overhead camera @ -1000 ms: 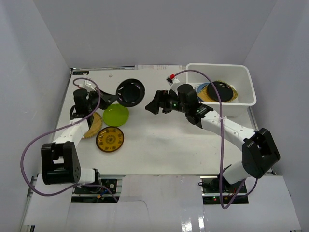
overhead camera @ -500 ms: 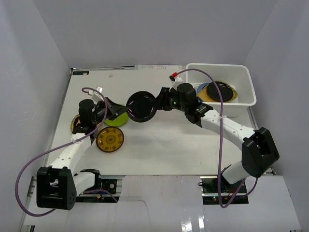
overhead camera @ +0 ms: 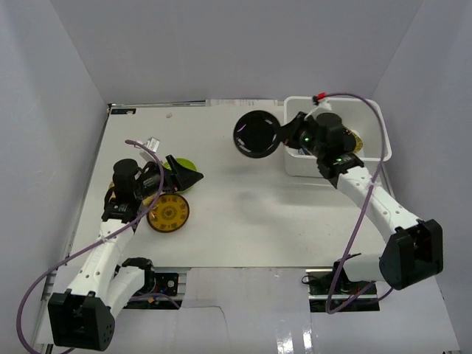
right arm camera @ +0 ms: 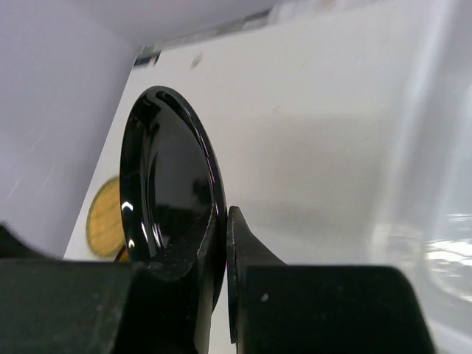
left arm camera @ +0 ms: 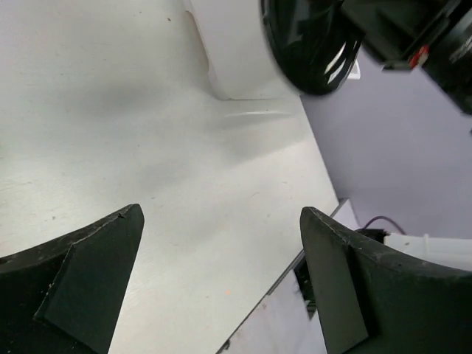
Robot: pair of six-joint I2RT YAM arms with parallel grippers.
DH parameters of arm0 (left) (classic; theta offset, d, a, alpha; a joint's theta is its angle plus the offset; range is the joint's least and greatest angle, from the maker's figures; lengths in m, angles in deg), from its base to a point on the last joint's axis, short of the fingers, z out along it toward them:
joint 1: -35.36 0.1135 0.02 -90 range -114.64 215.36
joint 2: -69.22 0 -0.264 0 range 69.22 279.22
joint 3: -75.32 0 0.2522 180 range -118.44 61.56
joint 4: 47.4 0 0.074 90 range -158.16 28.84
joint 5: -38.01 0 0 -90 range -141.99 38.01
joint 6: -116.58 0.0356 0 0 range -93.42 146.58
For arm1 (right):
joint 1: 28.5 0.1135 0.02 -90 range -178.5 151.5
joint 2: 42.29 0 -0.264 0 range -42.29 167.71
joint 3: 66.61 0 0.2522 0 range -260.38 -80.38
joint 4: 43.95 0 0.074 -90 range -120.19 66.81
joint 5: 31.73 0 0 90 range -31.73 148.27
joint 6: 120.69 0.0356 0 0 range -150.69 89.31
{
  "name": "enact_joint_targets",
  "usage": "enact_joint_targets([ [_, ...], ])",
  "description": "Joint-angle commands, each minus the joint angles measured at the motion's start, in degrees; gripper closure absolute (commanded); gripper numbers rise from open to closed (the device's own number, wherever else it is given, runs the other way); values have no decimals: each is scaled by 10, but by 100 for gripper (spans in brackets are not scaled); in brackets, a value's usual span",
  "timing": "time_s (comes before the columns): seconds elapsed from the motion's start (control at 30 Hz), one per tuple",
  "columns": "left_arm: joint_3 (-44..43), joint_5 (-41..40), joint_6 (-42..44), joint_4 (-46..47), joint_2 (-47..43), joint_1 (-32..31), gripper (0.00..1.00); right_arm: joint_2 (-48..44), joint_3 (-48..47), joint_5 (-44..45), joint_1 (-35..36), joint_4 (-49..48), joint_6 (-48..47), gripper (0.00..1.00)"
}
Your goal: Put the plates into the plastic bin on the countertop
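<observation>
plates are partly in: past my right arm a yellow-rimmed plate point(overhead camera: 356, 140) shows inside the plastic bin point(overhead camera: 298, 165), and what else lies there i cannot tell. my right jaws are pinched shut on the rim of the glossy black plate point(overhead camera: 258, 135), holding it on edge in the air just beside the bin's left end, not yet over it. my left jaws are spread wide with nothing between them, well above the table point(overhead camera: 258, 221). left to move, i judge: the yellow patterned plate point(overhead camera: 167, 212), the lime green plate point(overhead camera: 186, 164) half hidden behind my left jaws, and a tan edge point(overhead camera: 110, 196) under my left arm, too covered to name.
</observation>
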Motion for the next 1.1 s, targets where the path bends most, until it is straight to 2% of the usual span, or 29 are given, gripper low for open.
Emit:
enact_joint_targets([
  [0.0,-10,8,98,-97,-42,-4,2,-54,-8,-10,-112,0,-5,92],
  [0.03,-1,3,107,-112,-64,-5,2,-62,-9,4,-156,7,-11,92],
  [0.13,9,6,123,-137,-97,-7,2,-53,-7,43,-214,35,-32,92],
  [0.23,6,-17,123,-137,-113,-11,2,-31,10,38,-308,36,-29,92],
  [0.37,4,-9,127,-142,-90,-15,2,12,5,66,-338,39,-46,92],
  [0.57,-6,-16,138,-148,-85,-33,2,94,-30,110,-342,69,-64,92],
  [0.63,-8,-24,141,-154,-83,-41,2,116,-44,120,-342,77,-69,83],
  [0.67,-9,-29,142,-157,-82,-44,2,119,-49,125,-342,84,-70,74],
  [0.7,-10,-32,144,-160,-83,-47,2,117,-52,128,-342,88,-71,55],
  [0.8,-13,-45,144,-164,-85,-54,2,94,-61,110,-339,90,-72,26],
  [0.87,-15,-52,144,-164,-83,-55,2,79,-72,89,-316,93,-78,23],
  [0.97,-18,-69,142,-167,-81,-55,2,24,-64,81,-231,83,-95,23],
  [1.0,-19,-76,141,-169,-80,-55,2,14,-59,85,-173,81,-98,23],
  [1.07,-21,-108,138,-176,-80,-55,2,-12,-29,85,-109,64,-90,28],
])
